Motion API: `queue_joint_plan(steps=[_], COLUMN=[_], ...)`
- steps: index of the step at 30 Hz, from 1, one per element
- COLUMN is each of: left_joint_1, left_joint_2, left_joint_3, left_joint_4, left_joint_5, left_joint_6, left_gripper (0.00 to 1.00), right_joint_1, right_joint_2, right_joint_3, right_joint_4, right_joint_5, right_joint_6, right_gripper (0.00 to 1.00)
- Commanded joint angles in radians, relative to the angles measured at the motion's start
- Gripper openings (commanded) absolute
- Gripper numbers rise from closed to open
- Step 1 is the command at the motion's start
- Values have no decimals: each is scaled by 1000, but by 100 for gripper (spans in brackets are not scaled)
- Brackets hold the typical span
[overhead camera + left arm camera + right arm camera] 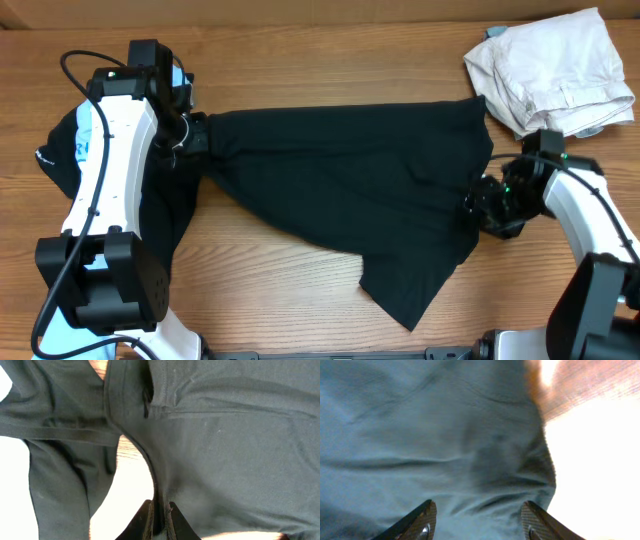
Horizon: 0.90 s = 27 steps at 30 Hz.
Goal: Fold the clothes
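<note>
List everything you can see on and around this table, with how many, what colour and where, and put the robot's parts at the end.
black shirt: one, black, spread across the middle of the table between the two end effectors
cream garment: one, off-white, crumpled at the far right corner
dark garment: one, black with a light blue patch, bunched at the left edge, partly under the left arm
table: one, brown wood grain, under everything
left end effector: one, black fingers, pinched shut on the black shirt's left end
right end effector: one, black fingers spread apart, over the black shirt's right edge
arms: two, white and black, one at each side of the table
</note>
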<state>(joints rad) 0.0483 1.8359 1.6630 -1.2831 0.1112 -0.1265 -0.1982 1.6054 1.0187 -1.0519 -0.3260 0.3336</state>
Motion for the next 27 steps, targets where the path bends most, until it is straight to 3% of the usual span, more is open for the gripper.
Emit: queue_joint_plan(steps=[1,9,15,24,25,26,27], left_joint_1=[8,8,8,5,3,-10,-21], left_joint_2=[1,1,1,1,1,1,1], left_joint_3=[21,21,21,7,-3,-28,-45], left_joint_4=[-5,-2,-2,-54,-60,-66,-66], left_joint_5=[21,20,19,29,46,96,123], left_joint_6=[14,14,15,15,17,33,52], left_gripper=[12,13,13,8,9,28,37], right_joint_1=[39,203,399,620,636,657,662], right_joint_2=[-79,-160,-169,-169,-169,-169,-169], right_joint_3=[48,-19,-129,-231,-238,-252,-257], right_joint_4=[-83,-235,-208,-173,-171,-161,-156], right_joint_5=[-12,30,68,71,71,70,70], right_joint_6=[-54,48,245,431,440,454,455], right_gripper=[59,59,58,58,58,58,58])
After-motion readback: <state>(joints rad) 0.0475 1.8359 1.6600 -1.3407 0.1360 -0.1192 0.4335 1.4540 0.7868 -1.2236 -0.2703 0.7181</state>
